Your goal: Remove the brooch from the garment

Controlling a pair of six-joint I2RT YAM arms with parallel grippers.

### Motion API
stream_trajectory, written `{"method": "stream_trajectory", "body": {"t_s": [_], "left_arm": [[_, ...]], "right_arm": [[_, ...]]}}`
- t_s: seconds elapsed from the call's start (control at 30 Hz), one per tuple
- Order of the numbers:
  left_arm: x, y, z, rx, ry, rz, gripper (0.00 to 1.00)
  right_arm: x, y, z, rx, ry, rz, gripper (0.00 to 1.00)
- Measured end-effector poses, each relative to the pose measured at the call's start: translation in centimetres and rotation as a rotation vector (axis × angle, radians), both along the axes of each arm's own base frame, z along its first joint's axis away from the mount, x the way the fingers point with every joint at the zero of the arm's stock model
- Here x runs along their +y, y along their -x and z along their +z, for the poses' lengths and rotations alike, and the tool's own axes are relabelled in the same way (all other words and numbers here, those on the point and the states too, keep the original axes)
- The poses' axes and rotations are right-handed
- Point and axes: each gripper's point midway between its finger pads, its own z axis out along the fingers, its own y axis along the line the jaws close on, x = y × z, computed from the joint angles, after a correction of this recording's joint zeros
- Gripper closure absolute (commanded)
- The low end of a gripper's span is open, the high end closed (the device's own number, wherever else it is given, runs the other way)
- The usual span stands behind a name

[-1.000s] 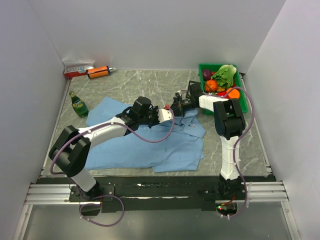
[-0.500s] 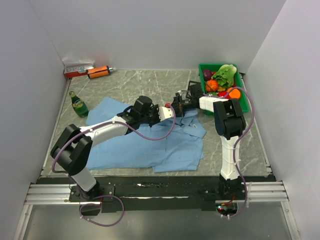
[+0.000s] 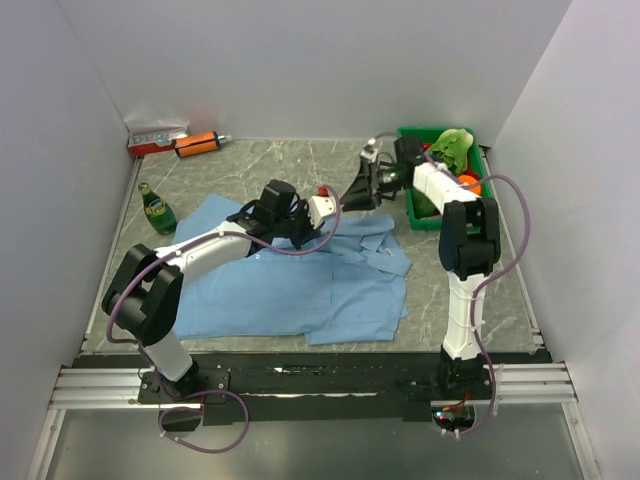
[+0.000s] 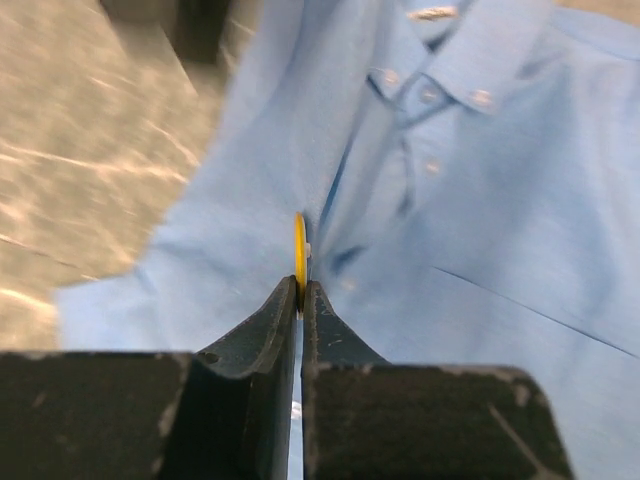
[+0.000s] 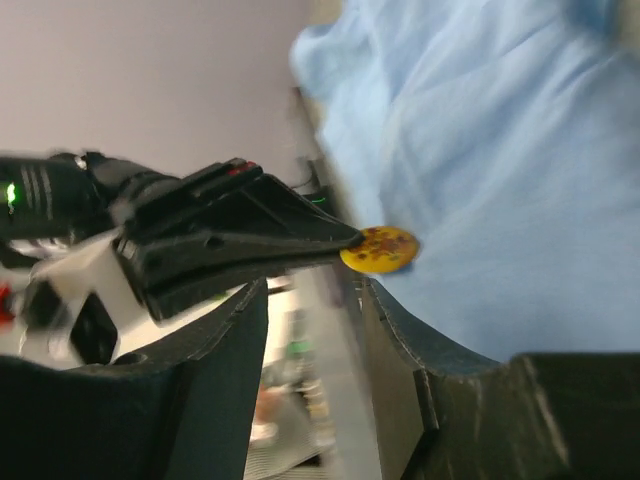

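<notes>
On the top camera I get soft, even white light with no glare. The arms throw only faint shadows on the shirt (image 3: pixel 300 290) and table (image 3: pixel 250 165), and everything looks sharp. My left wrist view is softer: the table at upper left is smeared and the left gripper (image 4: pixel 301 295) sits dark in the foreground. The right wrist view is blurry in the background, and only the brooch (image 5: pixel 378 249) and the right gripper's fingers look fairly crisp.

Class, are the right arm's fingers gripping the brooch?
No: the left arm's fingers pinch the brooch, while the right arm's fingers stand open.
</notes>
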Motion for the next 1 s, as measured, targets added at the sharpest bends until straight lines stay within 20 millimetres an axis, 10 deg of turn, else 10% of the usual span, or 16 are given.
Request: {"method": "stream_trajectory", "body": {"t_s": [0.2,0.57,1.0], "left_arm": [[1.0,1.6,-0.9,0.163,0.044,-0.016,0.99],[2.6,1.7,-0.9,0.388,0.148,-0.025,0.99],[1.9,1.2,-0.7,0.545,0.244,-0.097,0.99]], "right_arm": [[-3.2,-0.8,2.0,-0.349,0.110,-0.002,0.51],[-1.3,7.7,-1.3,-0.945,0.391,0.246,0.50],[0.1,5.4,-2.1,-1.189,0.489,0.279,0.46]]}}
